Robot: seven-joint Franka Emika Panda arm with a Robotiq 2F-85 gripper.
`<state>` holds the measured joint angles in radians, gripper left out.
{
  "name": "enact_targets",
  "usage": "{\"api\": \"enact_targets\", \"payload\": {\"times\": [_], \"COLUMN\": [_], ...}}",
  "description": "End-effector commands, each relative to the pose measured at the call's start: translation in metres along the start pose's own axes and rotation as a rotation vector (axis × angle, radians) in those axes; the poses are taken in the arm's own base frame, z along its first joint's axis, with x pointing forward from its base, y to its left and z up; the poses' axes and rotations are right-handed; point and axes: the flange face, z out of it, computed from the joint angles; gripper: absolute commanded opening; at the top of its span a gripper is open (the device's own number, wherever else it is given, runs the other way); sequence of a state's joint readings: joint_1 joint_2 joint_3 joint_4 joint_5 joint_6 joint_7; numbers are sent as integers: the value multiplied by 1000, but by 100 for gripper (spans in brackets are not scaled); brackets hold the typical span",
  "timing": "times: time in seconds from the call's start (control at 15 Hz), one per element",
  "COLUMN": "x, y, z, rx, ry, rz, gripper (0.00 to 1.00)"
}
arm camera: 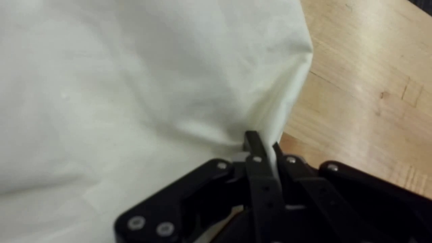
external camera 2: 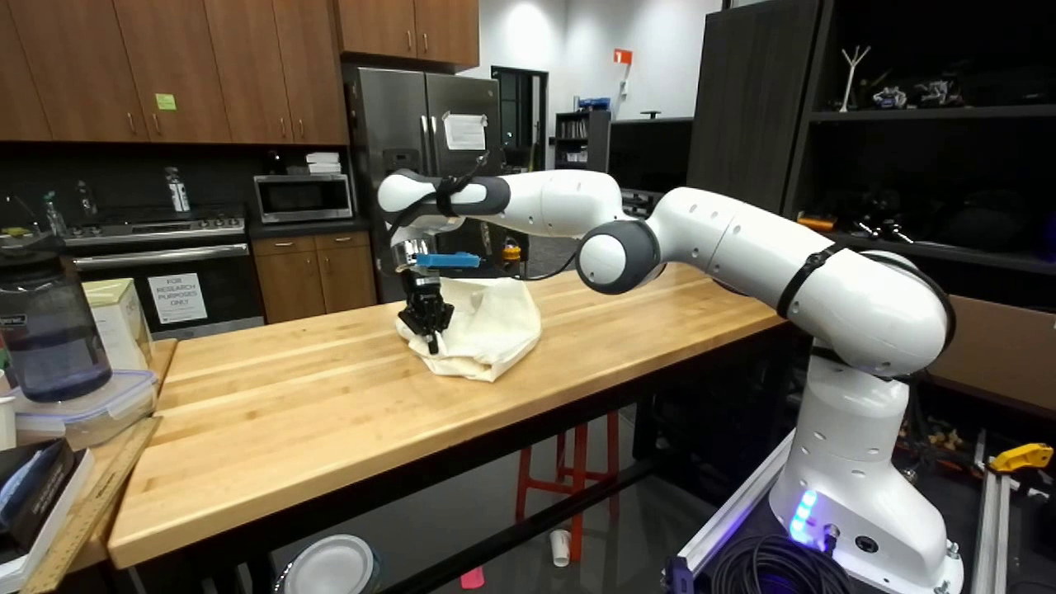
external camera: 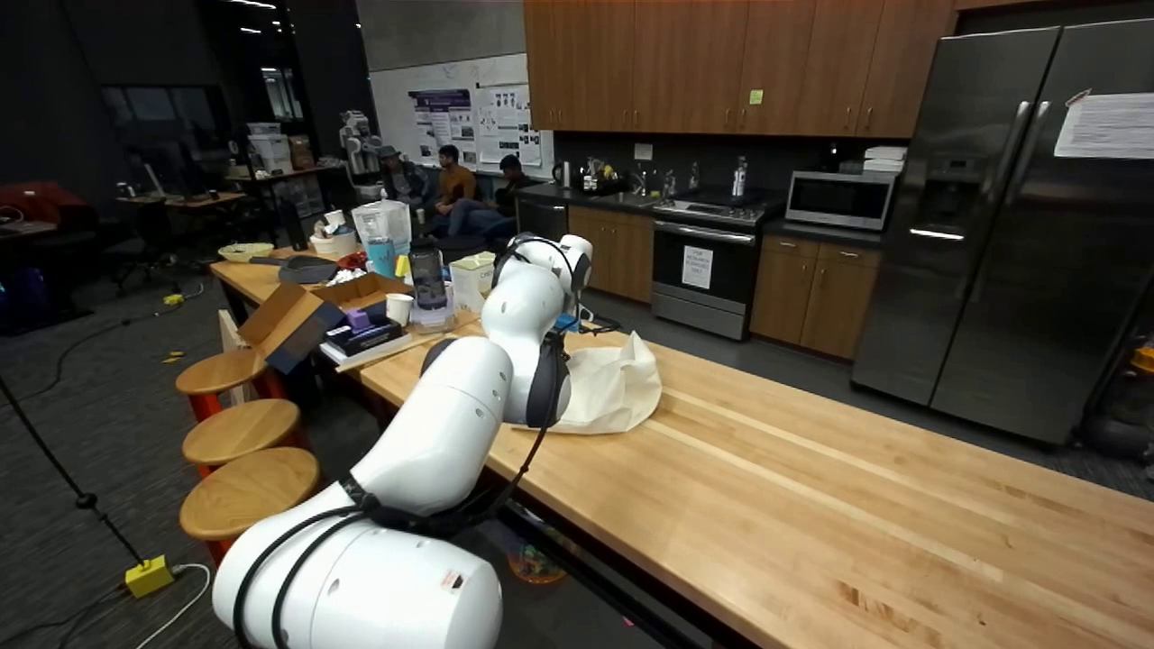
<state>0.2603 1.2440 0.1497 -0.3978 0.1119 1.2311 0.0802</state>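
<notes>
Counter: cloth being held.
Seemingly light, limp; its edge, likely best grasped, is being clamped by the claw.

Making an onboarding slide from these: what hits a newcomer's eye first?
The big white arm, extending over the wooden table in both exterior views. Then the crumpled cream cloth on that table, a fold of it pinched in the black pincer in the wrist view. Beyond the table, the steel fridge stands out in both exterior views.
</notes>
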Motion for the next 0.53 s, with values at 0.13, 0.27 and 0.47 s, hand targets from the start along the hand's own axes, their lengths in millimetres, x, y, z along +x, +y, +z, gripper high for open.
{"api": "enact_targets", "payload": {"times": [0.13, 0.27, 0.47], "x": [-4, -6, -9], "y": [-69, -93, -122], "z": [20, 27, 37], "rx": [-124, -156, -217], "ry": [-12, -29, -41], "rz": [-250, -341, -465], "gripper": [1, 1, 1]}}
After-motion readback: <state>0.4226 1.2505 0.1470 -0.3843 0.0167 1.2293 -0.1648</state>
